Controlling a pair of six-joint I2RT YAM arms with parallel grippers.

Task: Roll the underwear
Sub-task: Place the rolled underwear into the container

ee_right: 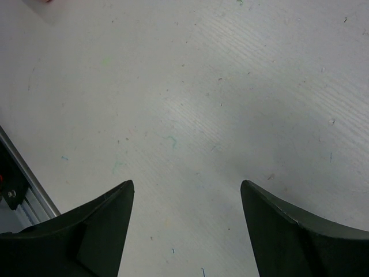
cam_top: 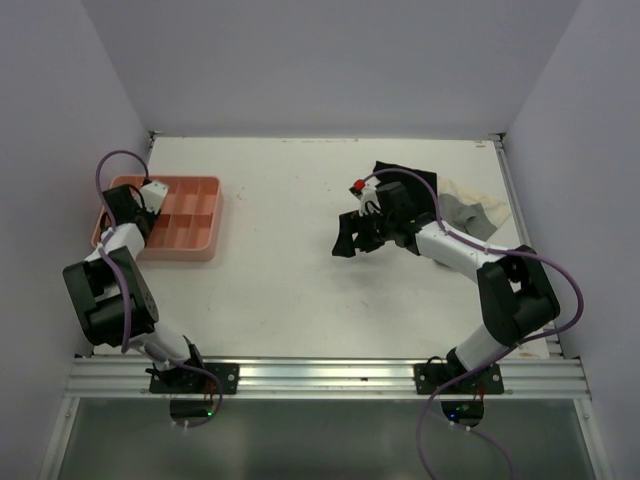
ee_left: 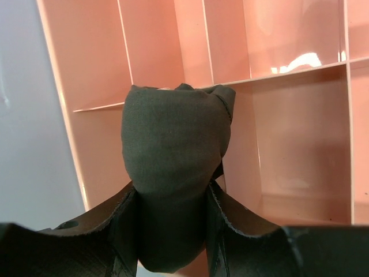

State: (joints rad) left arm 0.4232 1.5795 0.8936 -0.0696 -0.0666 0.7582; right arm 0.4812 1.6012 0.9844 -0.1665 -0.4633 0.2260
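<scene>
left claw (ee_left: 170, 193) grips the underwear (ee_left: 173, 138) over the pink tray (ee_left: 288, 144); right claw (ee_right: 187, 193) gapes wide near black garment (cam_top: 400, 172).

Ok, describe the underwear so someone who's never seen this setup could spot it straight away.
Look to the pink divided tray on the left side of the table. Right above its compartments, the left tool is shut on the underwear, a compact dark brownish fabric bundle. Unlike the black garment and the grey-and-cream garment lying loose at the right, it is rolled up and held.
</scene>
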